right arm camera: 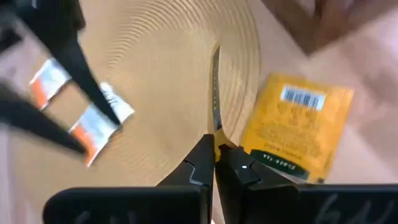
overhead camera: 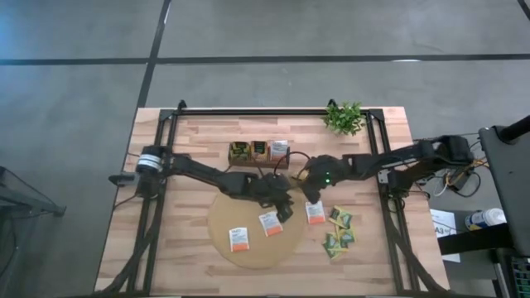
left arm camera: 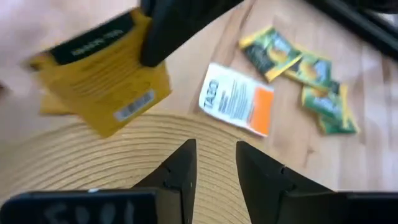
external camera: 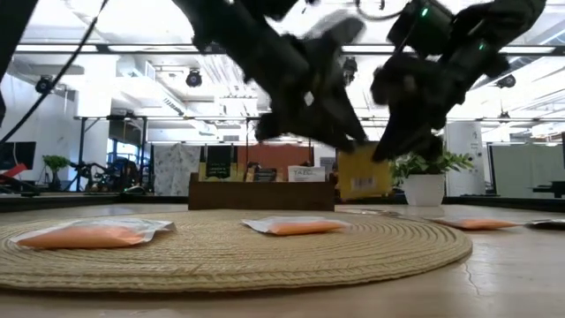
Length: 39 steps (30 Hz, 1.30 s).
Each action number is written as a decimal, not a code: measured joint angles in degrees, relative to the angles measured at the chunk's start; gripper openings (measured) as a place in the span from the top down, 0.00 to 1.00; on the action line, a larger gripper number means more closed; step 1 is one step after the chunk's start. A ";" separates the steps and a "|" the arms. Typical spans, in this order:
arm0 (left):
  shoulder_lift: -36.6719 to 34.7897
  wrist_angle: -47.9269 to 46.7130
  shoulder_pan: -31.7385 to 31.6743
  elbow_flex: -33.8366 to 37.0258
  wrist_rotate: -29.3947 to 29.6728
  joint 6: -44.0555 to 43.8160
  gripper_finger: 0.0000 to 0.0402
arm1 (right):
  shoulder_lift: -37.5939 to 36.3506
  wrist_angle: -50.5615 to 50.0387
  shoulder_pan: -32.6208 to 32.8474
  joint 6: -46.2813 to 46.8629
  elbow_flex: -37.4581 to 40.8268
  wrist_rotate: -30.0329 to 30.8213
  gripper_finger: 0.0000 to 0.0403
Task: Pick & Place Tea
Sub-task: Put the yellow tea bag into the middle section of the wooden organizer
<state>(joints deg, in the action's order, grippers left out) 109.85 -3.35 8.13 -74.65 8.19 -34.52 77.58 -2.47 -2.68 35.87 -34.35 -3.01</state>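
Tea: yellow sachet (right arm camera: 297,127) pinched edge-on in right gripper (right arm camera: 216,163), jaws shut on it, held in the air above the round mat's (external camera: 221,256) far edge. Left gripper (left arm camera: 214,163) just beside it, fingers part open, empty. White/orange sachets (external camera: 94,232) lie on mat; green ones (overhead camera: 339,234) on table (overhead camera: 190,132) beside it. Tray (overhead camera: 258,153) and plant (overhead camera: 344,117) beyond.

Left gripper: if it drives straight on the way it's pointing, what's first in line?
Probably the round mat under the open left gripper, then the white-and-orange sachet. The yellow sachet hangs off to one side; depth unclear.
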 joint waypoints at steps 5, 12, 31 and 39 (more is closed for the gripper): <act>-7.87 -3.74 2.86 0.15 9.71 -0.10 0.73 | -10.36 -3.70 1.64 -12.63 -0.04 1.96 0.98; -18.11 -6.10 2.25 3.07 11.32 -6.62 0.73 | -21.35 -18.74 8.89 -31.61 -5.42 22.18 0.98; -26.26 47.93 -5.30 34.97 3.01 -37.82 0.73 | -4.99 -25.77 23.62 -75.80 -21.01 55.73 0.98; -25.40 47.93 -5.65 36.15 1.70 -46.04 0.73 | 1.33 -20.69 26.32 -85.99 -23.83 55.74 0.98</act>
<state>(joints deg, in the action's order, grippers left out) 84.44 44.58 2.48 -38.50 9.89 -80.56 78.92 -23.16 23.64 -50.12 -58.17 52.74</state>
